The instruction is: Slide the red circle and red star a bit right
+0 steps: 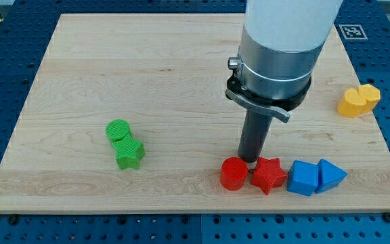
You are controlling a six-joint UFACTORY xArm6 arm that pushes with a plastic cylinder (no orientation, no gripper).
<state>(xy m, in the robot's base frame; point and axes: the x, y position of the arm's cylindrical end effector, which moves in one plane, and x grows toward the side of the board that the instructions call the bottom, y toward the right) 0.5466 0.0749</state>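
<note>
The red circle (233, 173) and the red star (269, 174) lie side by side, with a narrow gap between them, near the view's bottom edge of the wooden board (147, 68). The star is on the circle's right. My tip (249, 160) stands just above the gap between them, close to the circle's upper right edge. The dark rod rises from there into the large grey arm body above.
A blue cube (303, 178) touches the red star's right side, with a blue triangle (330, 175) beyond it. A green circle (118, 130) and a green star (129, 152) lie at the left. Two yellow blocks (358, 100) lie at the right edge.
</note>
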